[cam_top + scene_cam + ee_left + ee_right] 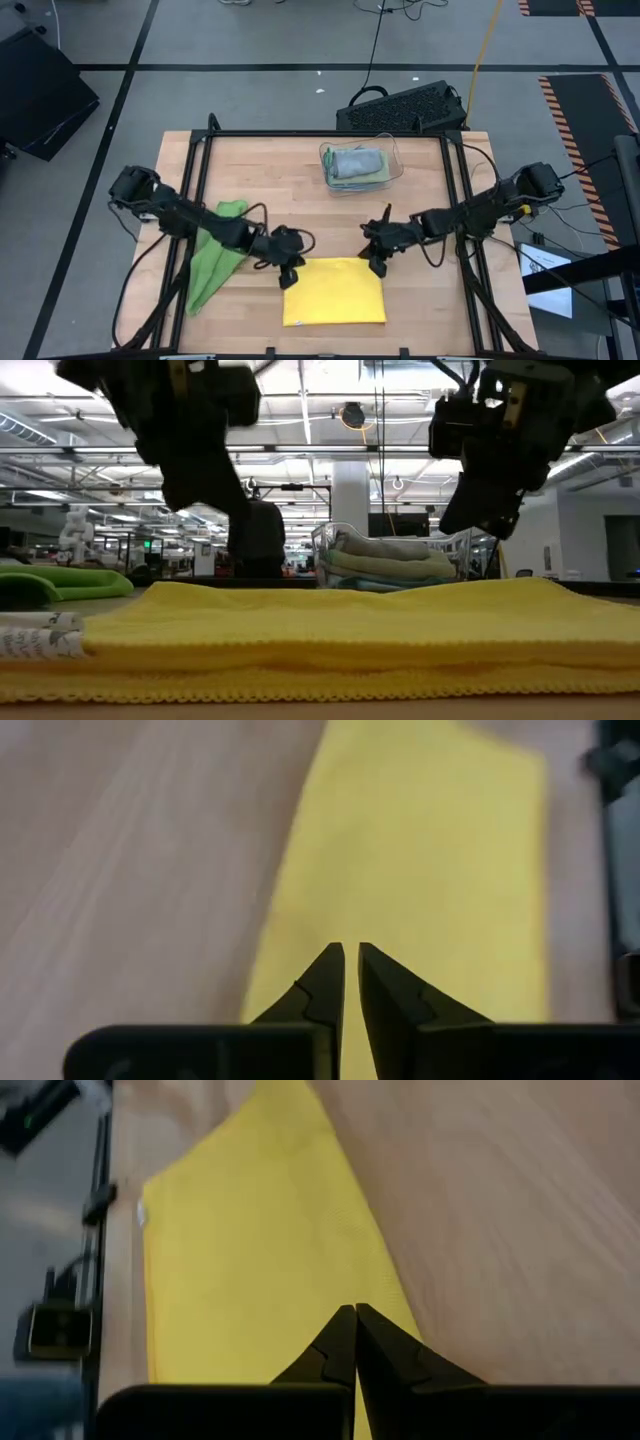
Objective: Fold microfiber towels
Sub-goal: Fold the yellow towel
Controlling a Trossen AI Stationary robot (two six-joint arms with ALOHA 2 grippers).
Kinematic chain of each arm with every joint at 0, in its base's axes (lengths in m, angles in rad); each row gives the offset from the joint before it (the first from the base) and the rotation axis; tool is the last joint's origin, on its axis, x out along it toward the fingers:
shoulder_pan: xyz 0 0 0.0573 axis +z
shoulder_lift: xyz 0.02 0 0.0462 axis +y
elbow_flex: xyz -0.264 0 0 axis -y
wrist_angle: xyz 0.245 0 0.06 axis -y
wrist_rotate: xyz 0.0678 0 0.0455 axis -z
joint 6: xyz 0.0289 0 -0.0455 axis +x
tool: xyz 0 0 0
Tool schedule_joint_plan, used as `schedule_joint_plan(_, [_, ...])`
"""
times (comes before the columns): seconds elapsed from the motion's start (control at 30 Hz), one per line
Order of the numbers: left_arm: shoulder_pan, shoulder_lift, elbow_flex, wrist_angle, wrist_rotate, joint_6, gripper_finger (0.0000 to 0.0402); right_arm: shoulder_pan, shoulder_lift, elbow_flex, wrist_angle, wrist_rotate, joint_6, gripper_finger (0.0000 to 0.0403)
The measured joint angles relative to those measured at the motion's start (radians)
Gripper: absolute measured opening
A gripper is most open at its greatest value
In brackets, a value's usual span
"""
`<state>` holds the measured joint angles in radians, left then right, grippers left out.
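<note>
Your work surface is a pale wooden table [300,170] framed by black rails, standing on a grey floor; the low view looks past it into a large, brightly lit hall.

The yellow towel [334,291] lies flat near the front edge of the table, roughly in the middle, already folded into a neat rectangle. From table height you can see its stacked layers along the near edge [330,650], with a small white label sticking out at one end.

Your left gripper [289,276] hangs over the towel's rear left corner. Its fingers [325,982] are nearly together, with only a thin slit between the tips, and they have hold of nothing. Your right gripper [378,266] hangs over the rear right corner, its fingers [338,1342] pressed tip to tip and also empty.

Further out, a bright green towel [213,258] lies crumpled on the left side of the table, partly under the left arm. Toward the back of the table a clear plastic bin [361,166] holds a stack of folded towels [355,162], grey on top with pale green beneath. A black keyboard-like box [403,106] sits on the floor just behind the table.
</note>
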<state>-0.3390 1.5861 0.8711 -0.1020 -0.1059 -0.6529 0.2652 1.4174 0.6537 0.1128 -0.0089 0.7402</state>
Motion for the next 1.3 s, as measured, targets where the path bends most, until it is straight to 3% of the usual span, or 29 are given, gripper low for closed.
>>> schedule_joint_plan(0.17, [0.059, 0.067, 0.000, -0.033, 0.128, 0.066, 0.0035, -0.028, 0.000, -0.002, -0.018, -0.100, -0.186, 0.0002])
schedule_joint_plan(0.3, [0.072, 0.116, 0.000, -0.044, 0.119, 0.069, 0.0035, -0.020, 0.002, -0.034, -0.014, -0.099, -0.283, 0.0002])
schedule_joint_plan(0.57, [0.102, 0.149, -0.001, -0.063, 0.105, 0.068, 0.0035, -0.024, 0.006, -0.151, -0.017, -0.066, -0.313, 0.0002])
schedule_joint_plan(0.8, [0.169, 0.072, -0.001, -0.060, 0.251, -0.008, 0.0035, -0.030, -0.065, -0.161, -0.009, -0.072, -0.318, 0.0002])
schedule_joint_plan(0.97, [0.175, -0.008, -0.001, -0.061, 0.232, -0.060, 0.0035, -0.028, -0.133, -0.160, 0.027, -0.098, -0.407, 0.0002])
schedule_joint_plan(1.17, [0.154, -0.007, 0.000, -0.090, 0.169, -0.088, 0.0035, -0.014, -0.005, -0.193, 0.297, -0.141, -0.471, 0.0002])
schedule_joint_plan(1.3, [0.123, 0.001, -0.001, -0.137, 0.147, -0.079, 0.0052, 0.000, 0.120, -0.196, 0.353, -0.178, -0.468, 0.0002])
